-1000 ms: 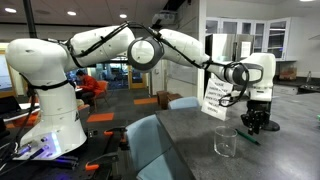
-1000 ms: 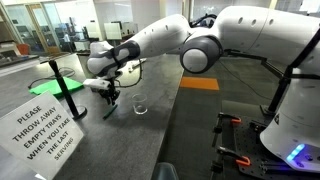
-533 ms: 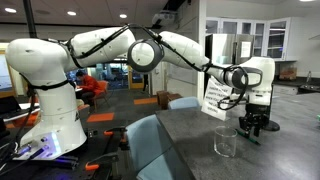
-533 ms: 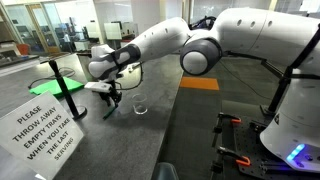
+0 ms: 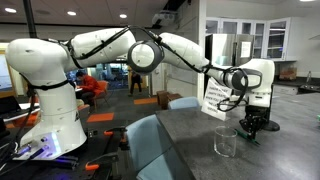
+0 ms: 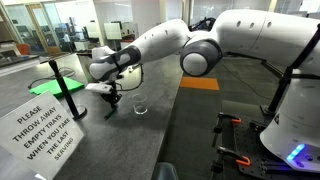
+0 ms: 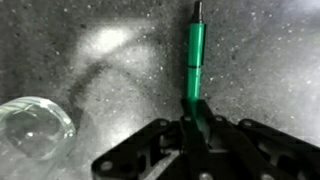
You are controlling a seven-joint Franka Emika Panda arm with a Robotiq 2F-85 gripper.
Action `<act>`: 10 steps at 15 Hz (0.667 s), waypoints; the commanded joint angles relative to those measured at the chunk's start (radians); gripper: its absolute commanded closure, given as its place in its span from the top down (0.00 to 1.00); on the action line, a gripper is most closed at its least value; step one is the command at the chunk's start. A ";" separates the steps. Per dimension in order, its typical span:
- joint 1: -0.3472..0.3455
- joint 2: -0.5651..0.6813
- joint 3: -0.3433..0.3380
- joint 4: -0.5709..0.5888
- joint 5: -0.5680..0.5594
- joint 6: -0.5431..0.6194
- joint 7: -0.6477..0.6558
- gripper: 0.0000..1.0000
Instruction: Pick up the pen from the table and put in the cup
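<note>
In the wrist view the green pen [image 7: 195,55] runs up from between my fingers over the grey table [image 7: 270,60]. My gripper [image 7: 196,118] is shut on its lower end. The clear glass cup [image 7: 30,128] stands at the lower left of that view, apart from the pen. In both exterior views the gripper [image 5: 251,127] [image 6: 111,100] points down close to the tabletop, beside the cup [image 5: 226,141] [image 6: 141,104]. The pen still touches the table. The pen is small but visible in the exterior views.
A white printed sign [image 6: 45,127] [image 5: 215,100] stands on the table near the gripper. A black post with a green flat piece [image 6: 60,85] stands behind. The table edge [image 5: 170,130] runs close to the cup.
The gripper has shifted very slightly down. The cup and sign have not moved.
</note>
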 commanded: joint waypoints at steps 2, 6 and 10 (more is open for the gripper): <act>-0.009 0.001 -0.006 0.033 -0.006 -0.006 -0.011 0.03; -0.014 -0.034 -0.027 0.043 -0.027 -0.023 -0.044 0.03; -0.006 -0.093 -0.108 0.044 -0.130 -0.050 -0.107 0.03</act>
